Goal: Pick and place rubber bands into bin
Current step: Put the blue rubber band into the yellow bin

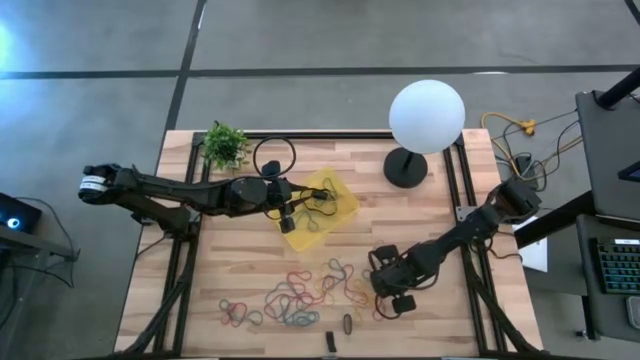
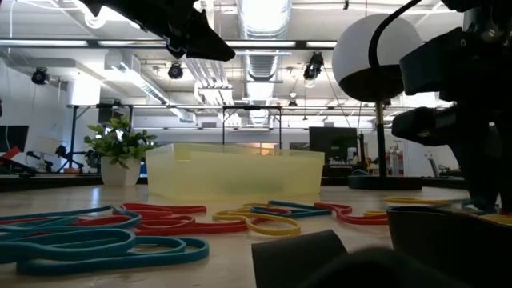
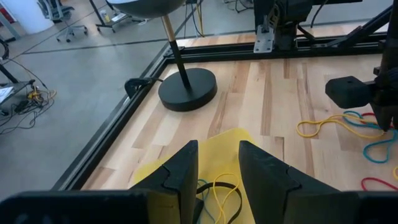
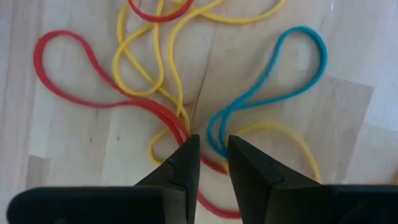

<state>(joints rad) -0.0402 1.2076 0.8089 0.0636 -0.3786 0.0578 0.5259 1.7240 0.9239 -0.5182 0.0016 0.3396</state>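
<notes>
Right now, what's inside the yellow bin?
The bin holds a few rubber bands, yellow and dark loops. The left gripper hangs over its near edge, covering part of the floor, so no full count.

Left gripper (image 1: 287,213) hovers mid-table, dark fingers slightly parted, pointing 3 o'clock. Right gripper (image 1: 388,297) low at 5 o'clock, fingers narrowly parted.

Bin (image 1: 338,205) mid-table; lamp (image 1: 425,120) behind-right; plant (image 1: 225,146) behind-left; rubber bands (image 1: 300,296) spread before bin.
</notes>
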